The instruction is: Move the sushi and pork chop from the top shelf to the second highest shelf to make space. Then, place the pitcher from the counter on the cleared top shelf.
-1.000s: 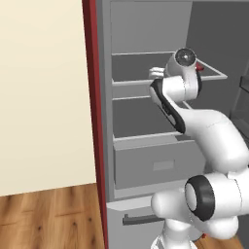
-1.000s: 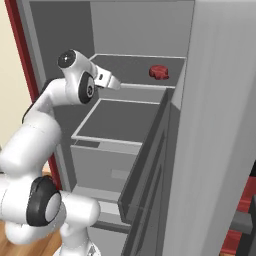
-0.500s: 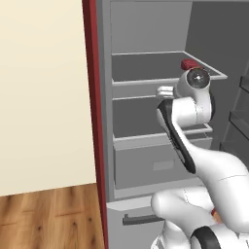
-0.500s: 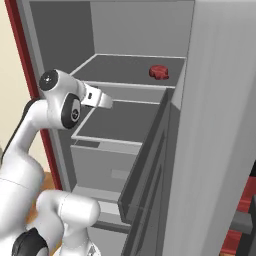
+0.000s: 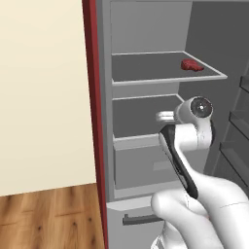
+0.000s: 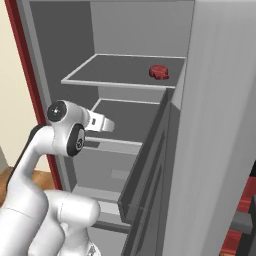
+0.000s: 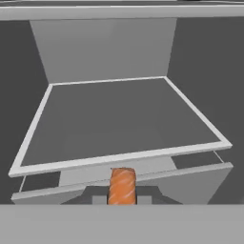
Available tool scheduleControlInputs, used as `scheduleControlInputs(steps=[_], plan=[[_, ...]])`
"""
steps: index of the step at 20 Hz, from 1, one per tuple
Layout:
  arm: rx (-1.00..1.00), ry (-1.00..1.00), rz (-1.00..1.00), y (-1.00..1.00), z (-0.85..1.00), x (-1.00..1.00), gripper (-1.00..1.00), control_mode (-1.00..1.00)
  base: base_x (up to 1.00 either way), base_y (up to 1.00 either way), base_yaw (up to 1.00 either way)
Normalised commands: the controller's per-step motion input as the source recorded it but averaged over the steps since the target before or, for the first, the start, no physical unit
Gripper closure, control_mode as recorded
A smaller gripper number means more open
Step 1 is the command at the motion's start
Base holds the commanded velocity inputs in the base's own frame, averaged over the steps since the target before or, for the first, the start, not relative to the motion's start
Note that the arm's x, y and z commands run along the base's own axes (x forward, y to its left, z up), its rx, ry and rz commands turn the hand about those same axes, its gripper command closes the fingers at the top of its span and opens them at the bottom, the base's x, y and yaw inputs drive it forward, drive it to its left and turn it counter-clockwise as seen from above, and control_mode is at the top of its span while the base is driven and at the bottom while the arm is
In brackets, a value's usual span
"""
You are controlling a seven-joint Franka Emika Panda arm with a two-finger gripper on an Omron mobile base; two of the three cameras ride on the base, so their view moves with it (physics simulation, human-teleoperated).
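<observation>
My pincer (image 7: 122, 199) is clamped nearly closed on the sushi (image 7: 122, 185), held just short of the second highest shelf (image 7: 71, 162). The risk, as I judge it: if I let go here, before clearing that pale front rim, the roll could drop onto the drawer front (image 5: 146, 165) below. Farther off and up, the pork chop (image 6: 159, 72) lies on the top shelf (image 6: 100, 82), toward its right, far corner.
</observation>
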Motion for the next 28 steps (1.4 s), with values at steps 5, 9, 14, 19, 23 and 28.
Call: scheduleControlInputs(steps=[5, 9, 14, 19, 23, 28], plan=[[0.00, 0.05, 0.09, 0.00, -0.46, 0.34, 1.00, -1.00, 0.00, 0.00, 0.00], [0.00, 0.08, 0.06, 0.00, -0.13, 0.65, 1.00, -1.00, 0.00, 0.00, 0.00], [0.02, 0.06, 0.02, -0.06, -0.04, 0.76, 1.00, -1.00, 0.00, 0.00, 0.00], [0.00, 0.04, 0.01, -0.03, -0.17, 0.76, 1.00, -1.00, 0.00, 0.00, 0.00], [0.00, 0.02, 0.01, -0.04, -0.39, 0.60, 1.00, -1.00, 0.00, 0.00, 0.00], [0.00, 0.05, 0.01, -0.07, -0.63, 0.52, 1.00, -1.00, 0.00, 0.00, 0.00]])
